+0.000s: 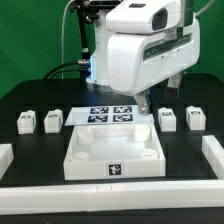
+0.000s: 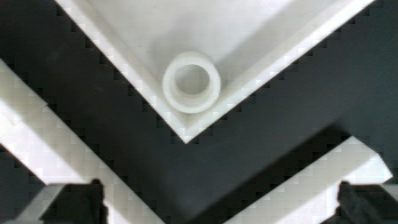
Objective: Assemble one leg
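Note:
Four small white legs with tags stand on the black table: two at the exterior view's left (image 1: 25,121) (image 1: 52,120) and two at its right (image 1: 168,118) (image 1: 195,117). The large white tray-like part (image 1: 113,170) lies in the front middle. My arm (image 1: 140,50) hangs high above the tray-like part's front right corner, and the fingers show below its body in the exterior view. In the wrist view my gripper (image 2: 217,206) is open and empty, well above a corner of the tray-like part (image 2: 125,60) with its round socket (image 2: 192,80). No leg shows in the wrist view.
The marker board (image 1: 110,114) lies behind the tray-like part. White border strips run along the table's front (image 1: 110,203), left (image 1: 5,155) and right (image 1: 213,152). Cables hang at the back left.

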Controlling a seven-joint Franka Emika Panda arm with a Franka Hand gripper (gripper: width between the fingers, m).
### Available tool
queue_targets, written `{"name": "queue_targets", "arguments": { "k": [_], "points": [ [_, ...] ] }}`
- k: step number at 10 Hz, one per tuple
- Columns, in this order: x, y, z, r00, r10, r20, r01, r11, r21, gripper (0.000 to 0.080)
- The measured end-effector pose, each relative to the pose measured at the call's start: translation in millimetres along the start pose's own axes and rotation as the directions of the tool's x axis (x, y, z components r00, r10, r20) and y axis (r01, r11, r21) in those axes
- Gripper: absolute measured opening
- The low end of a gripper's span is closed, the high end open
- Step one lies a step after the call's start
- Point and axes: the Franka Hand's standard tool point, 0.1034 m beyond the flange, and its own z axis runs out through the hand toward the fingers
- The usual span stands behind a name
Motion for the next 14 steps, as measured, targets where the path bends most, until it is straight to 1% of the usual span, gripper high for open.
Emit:
{"name": "queue_targets", "arguments": {
  "k": [10, 11, 12, 13, 14],
  "points": [
    [-1.5, -1.9, 1.7, 1.000, -0.007, 0.002, 0.007, 1.000, 0.002, 0.0650],
    [-8.8, -10.3, 6.0, 1.000, -0.015, 0.006, 0.015, 1.000, 0.005, 0.0650],
    [-23.4, -21.0, 12.8, 0.987, -0.161, -0.002, 0.161, 0.987, -0.004, 0.0650],
    [-47.3, -33.4, 22.5, 0.950, -0.311, -0.003, 0.311, 0.950, -0.005, 0.0650],
    [-72.7, -43.7, 31.9, 0.907, -0.421, 0.000, 0.421, 0.907, 0.004, 0.0650]
  ]
}}
